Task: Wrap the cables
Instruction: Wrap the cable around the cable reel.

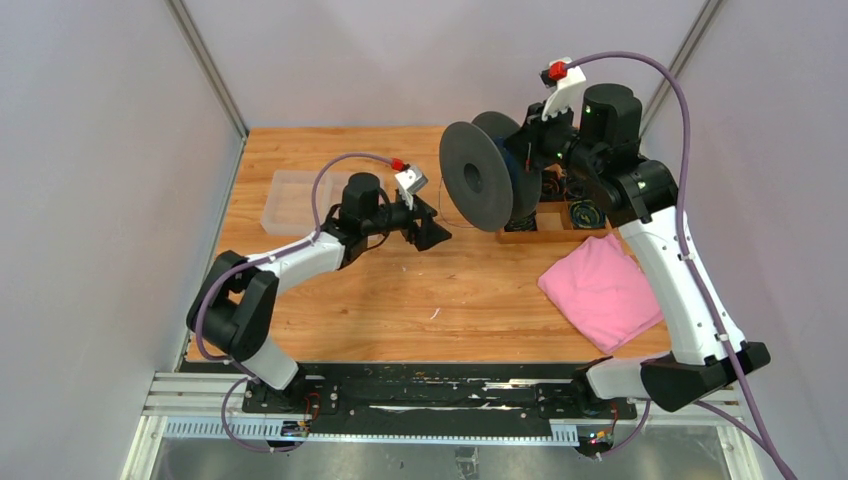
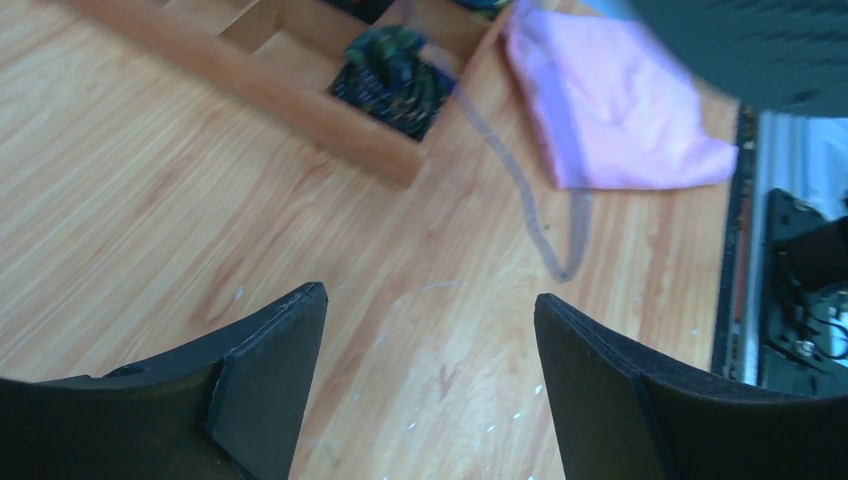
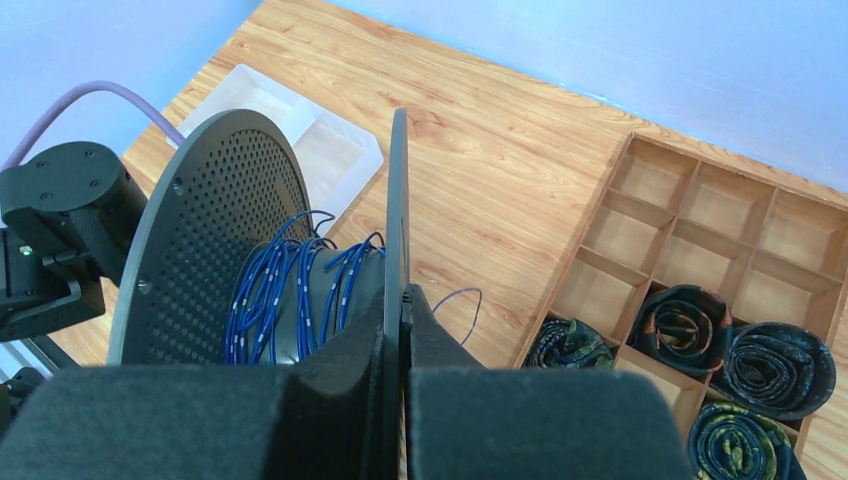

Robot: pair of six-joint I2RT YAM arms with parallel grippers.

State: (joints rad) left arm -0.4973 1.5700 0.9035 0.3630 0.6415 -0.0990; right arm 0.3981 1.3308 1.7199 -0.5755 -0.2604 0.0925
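Right claw [image 3: 402,295]: clamped on the rim of 1 flange of the spool [image 3: 215,230], which is held upright.
Left claw [image 2: 430,297]: wide, holding nothing, above the table [image 1: 400,300].
Cable [image 3: 275,295]: thin, blue, wound on the spool hub between the 2 flanges; 1 loose end curls off toward the wooden tray [image 3: 577,247].
Nearby: pink cloth [image 1: 600,285], just beside the wooden tray.
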